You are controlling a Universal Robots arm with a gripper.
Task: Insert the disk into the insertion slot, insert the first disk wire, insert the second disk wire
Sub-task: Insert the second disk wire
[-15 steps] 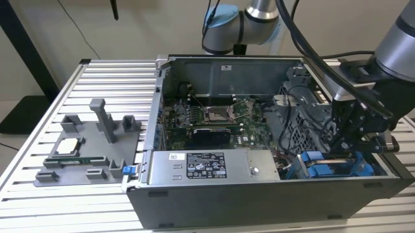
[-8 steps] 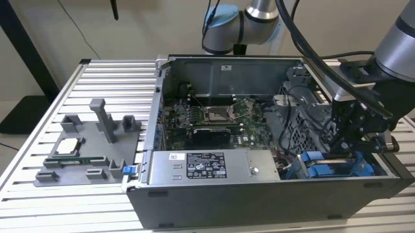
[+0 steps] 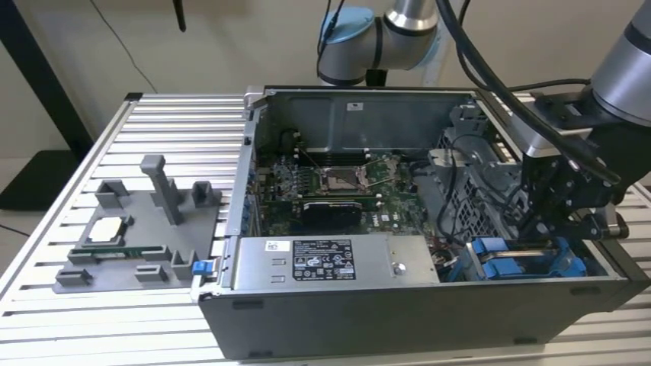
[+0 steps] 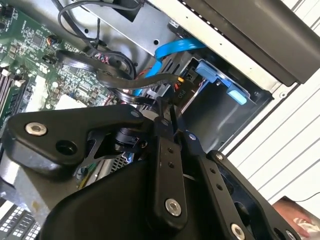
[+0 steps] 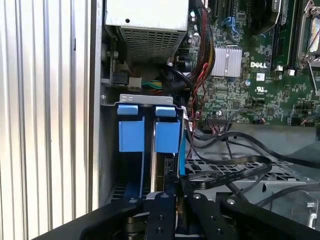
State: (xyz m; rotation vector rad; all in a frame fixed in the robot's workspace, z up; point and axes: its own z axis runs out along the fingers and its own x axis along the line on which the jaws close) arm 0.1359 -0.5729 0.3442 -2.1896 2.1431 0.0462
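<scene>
Two bright blue carrier frames stand side by side in the drive bay at the case's front corner, on the exterior view's right. The disk's metal body shows as a silver strip between them. My gripper is lowered into this bay, just above the carriers. In both wrist views its fingers are pressed together, and the gripper is shut on the end of a flat black disk wire. A blue wire runs past the bay.
The grey labelled power-supply box sits beside the bay, with the motherboard behind it. Loose black cables cross the drive cage. A grey fixture with parts stands on the slatted table at the exterior view's left.
</scene>
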